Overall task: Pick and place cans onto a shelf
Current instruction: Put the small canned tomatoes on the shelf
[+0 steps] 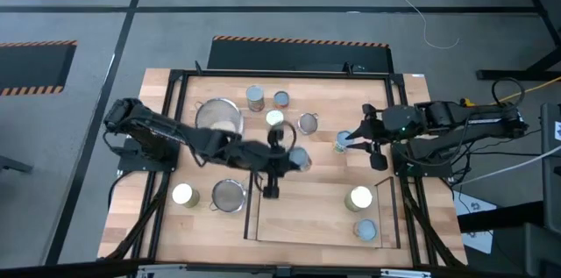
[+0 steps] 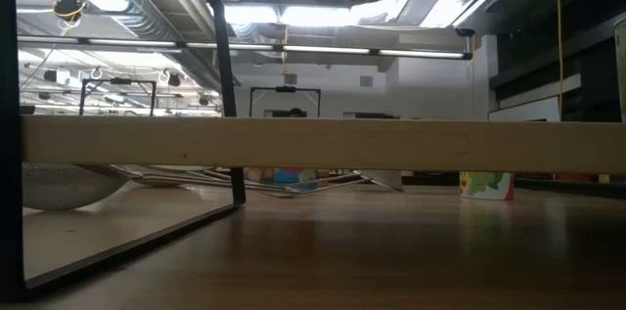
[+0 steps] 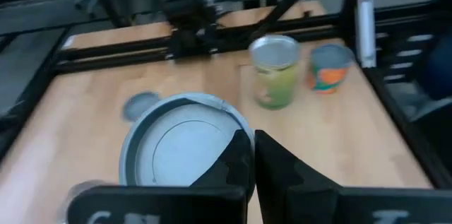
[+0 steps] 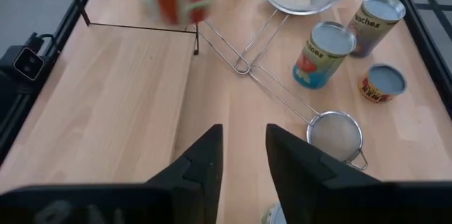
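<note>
i have the left gripper [image 1: 294, 160] clamped on a can [image 3: 185, 148] above the shelf [image 1: 307, 212] edge, right fingers [image 4: 205, 155] apart over another; rigid, slick metal, best gripped mid-wall.

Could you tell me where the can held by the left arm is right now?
In the high view, the can sits in the left gripper near the table's middle, just above the shelf board's far edge, with a small strainer beyond it.
</note>
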